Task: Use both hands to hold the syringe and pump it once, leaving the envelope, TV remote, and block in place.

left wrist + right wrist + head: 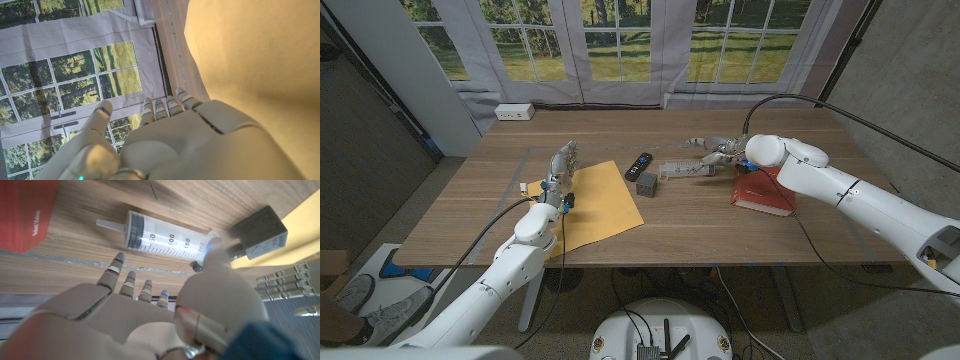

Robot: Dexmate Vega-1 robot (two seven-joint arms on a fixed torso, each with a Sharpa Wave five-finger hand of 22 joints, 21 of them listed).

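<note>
Lying on grained wood, clear ribbed syringe beside grey cube-shaped block.

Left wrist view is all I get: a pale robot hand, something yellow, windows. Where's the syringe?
Observer: The syringe lies on the table just beyond the grey block, on the robot's right side.
Operator: Is anything holding it?
Observer: No. The right robot hand hovers by it with fingers apart, its thumb near the flanged end.
Operator: And the yellow thing?
Observer: That's an envelope. The left robot hand stands at its edge, holding nothing.
</note>
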